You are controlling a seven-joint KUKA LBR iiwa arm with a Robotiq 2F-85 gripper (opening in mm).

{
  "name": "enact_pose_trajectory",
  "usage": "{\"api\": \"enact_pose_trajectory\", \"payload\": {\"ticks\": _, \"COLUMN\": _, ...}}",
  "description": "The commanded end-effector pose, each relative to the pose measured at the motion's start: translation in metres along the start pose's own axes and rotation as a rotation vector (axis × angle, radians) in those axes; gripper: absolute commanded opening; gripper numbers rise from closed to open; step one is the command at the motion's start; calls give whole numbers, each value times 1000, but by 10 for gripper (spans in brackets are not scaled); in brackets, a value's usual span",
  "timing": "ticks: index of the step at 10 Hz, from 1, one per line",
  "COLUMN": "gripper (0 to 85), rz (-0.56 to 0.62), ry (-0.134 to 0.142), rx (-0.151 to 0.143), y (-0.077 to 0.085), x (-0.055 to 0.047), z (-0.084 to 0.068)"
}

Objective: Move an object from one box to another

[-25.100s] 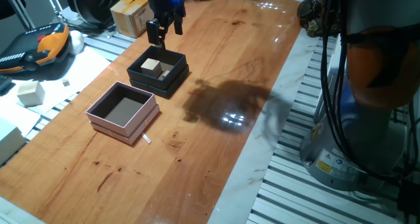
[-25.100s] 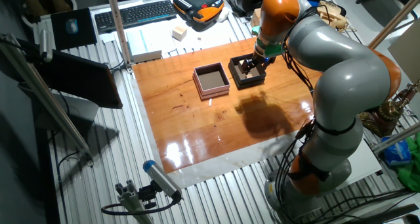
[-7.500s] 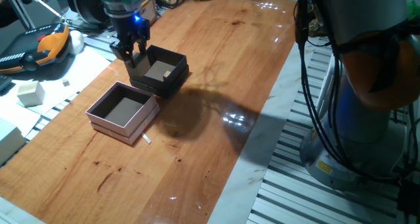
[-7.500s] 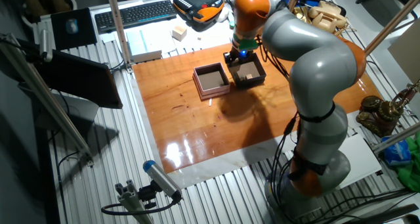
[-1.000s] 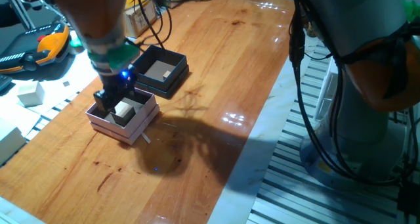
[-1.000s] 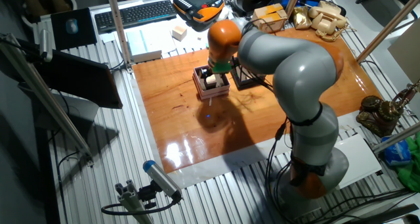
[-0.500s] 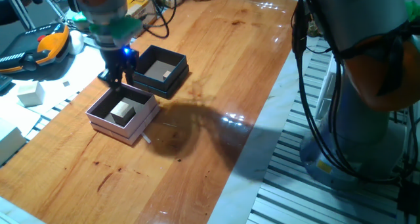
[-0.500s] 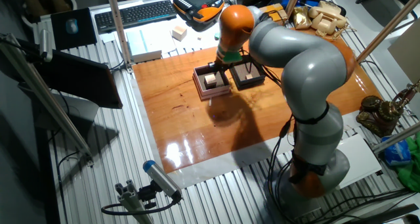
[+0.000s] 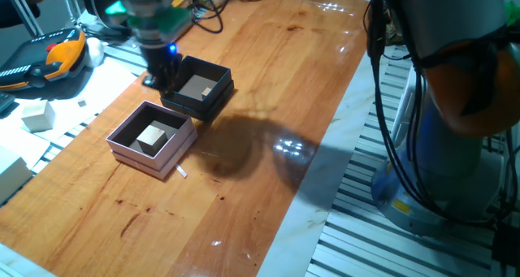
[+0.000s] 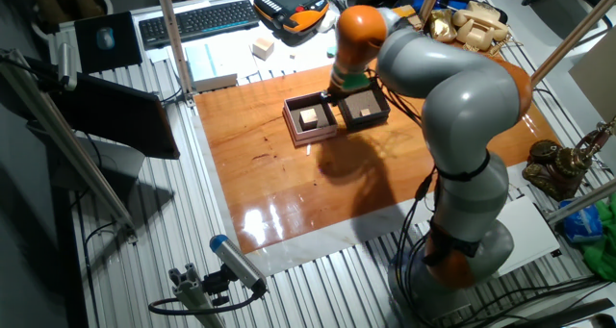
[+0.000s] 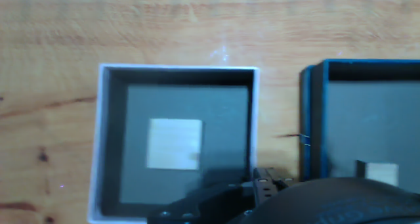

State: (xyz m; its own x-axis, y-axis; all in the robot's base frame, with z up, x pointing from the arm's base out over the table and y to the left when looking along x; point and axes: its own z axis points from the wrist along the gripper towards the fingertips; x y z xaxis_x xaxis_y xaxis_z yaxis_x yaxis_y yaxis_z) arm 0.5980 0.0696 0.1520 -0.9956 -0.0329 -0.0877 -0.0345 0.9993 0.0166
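The pale pink box [image 9: 130, 147] stands on the wooden table with a pale wooden cube [image 9: 152, 137] lying on its dark floor. The black box [image 9: 213, 72] stands right behind it, with a small wooden block [image 9: 207, 90] inside. My gripper [image 9: 166, 80] hangs empty over the black box's left wall, above the gap between the boxes, jaws nearly shut. The other fixed view shows the pink box [image 10: 296, 131], cube [image 10: 309, 118], black box [image 10: 379, 113] and gripper [image 10: 332, 94]. The hand view looks down on the pink box [image 11: 102, 145], the cube [image 11: 174, 144] and the black box [image 11: 314, 119].
A small white scrap [image 9: 182, 173] lies on the table in front of the pink box. Off the table's left edge are a loose pale cube [image 9: 37, 114] and an orange hand controller [image 9: 50, 56]. A cardboard carton [image 10: 397, 20] sits beyond the far edge. The robot's base [image 9: 455, 147] stands at the right.
The gripper has let go of the cube in the pink box, risen, and moved back toward the black box. The cube stays in the pink box.
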Motion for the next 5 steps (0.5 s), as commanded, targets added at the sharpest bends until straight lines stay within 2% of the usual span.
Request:
{"api": "enact_pose_trajectory", "payload": {"ticks": 1, "gripper": 0, "rz": -9, "ry": 4, "rx": 2, "y": -9, "x": 2, "z": -1}}
{"api": "enact_pose_trajectory", "payload": {"ticks": 2, "gripper": 0, "rz": -22, "ry": 12, "rx": 4, "y": -17, "x": 8, "z": 0}}
{"api": "enact_pose_trajectory", "payload": {"ticks": 5, "gripper": 0, "rz": -60, "ry": 44, "rx": -23, "y": -41, "x": 23, "z": 3}}
